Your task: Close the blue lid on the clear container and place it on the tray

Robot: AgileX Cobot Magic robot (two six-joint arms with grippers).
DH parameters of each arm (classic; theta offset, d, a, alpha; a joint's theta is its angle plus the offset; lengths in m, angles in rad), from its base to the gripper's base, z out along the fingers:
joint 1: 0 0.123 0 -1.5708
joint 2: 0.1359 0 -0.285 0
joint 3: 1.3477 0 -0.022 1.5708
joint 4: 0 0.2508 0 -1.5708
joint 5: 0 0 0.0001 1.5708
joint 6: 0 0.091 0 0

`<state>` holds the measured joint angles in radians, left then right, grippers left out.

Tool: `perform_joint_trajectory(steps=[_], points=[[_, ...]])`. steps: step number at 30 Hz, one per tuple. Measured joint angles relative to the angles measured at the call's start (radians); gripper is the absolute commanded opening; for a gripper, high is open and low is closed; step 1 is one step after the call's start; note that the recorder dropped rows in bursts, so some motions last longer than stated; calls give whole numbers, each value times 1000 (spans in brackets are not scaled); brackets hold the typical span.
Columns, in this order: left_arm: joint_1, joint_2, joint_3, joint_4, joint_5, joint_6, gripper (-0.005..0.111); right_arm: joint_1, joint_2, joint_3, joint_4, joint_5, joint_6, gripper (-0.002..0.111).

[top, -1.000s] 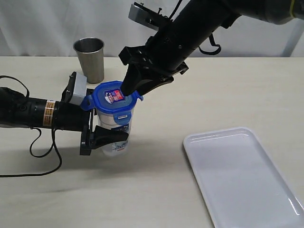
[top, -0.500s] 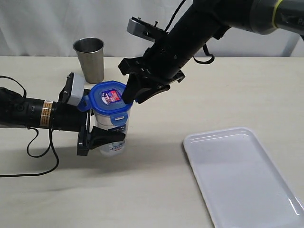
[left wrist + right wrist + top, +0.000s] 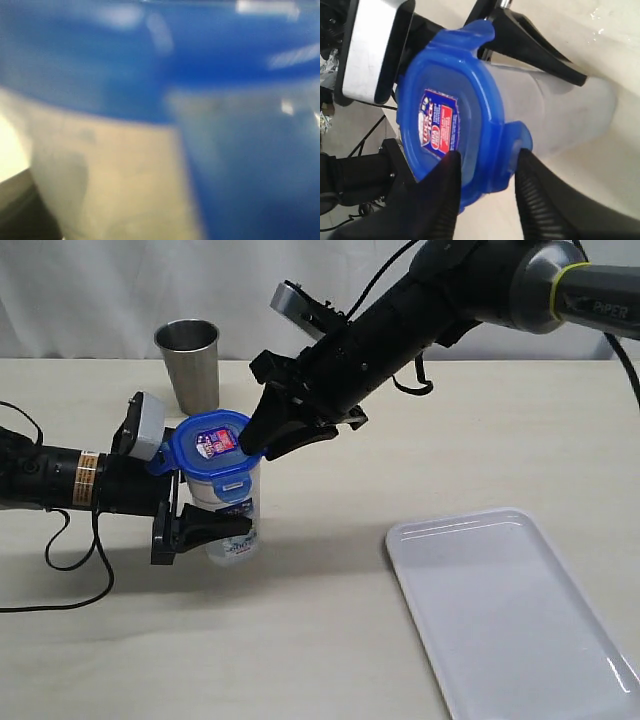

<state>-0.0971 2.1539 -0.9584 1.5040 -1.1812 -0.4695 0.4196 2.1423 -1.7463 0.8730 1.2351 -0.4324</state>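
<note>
The clear container [image 3: 236, 540] stands just above the table, and my left gripper [image 3: 215, 522] is shut around its body from the left. The blue lid [image 3: 212, 443] sits on its rim, sticker side up. My right gripper [image 3: 257, 441] reaches down from the upper right to the lid's right edge. In the right wrist view one finger lies on the lid [image 3: 450, 100] beside the sticker and the other presses a side tab, so the right gripper [image 3: 488, 154] pinches that edge. The container [image 3: 555, 110] runs away below the lid. The left wrist view is a blur of blue lid [image 3: 225, 75].
The white tray [image 3: 500, 610] lies at the front right with nothing on it. A grey steel cup [image 3: 190, 365] stands behind the container, close to the left arm. A cable loops on the table at the far left.
The left gripper has carried the container a little to the left. The right gripper followed it, lowered onto the lid's right edge, and its fingers have narrowed around the tab.
</note>
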Motion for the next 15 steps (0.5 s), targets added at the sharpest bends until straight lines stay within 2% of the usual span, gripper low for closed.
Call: perform_joint_trajectory(steps=[5,11,15], points=[[0,0,0,1,0,2,0,-4,-10,0,-14,2,-39,31],[-16,0,0,-18,11,13,0,-4,-52,6,-76,-26,-77,53],[-30,0,-2,-29,12,6,0,9,-82,12,-130,-77,-88,59]])
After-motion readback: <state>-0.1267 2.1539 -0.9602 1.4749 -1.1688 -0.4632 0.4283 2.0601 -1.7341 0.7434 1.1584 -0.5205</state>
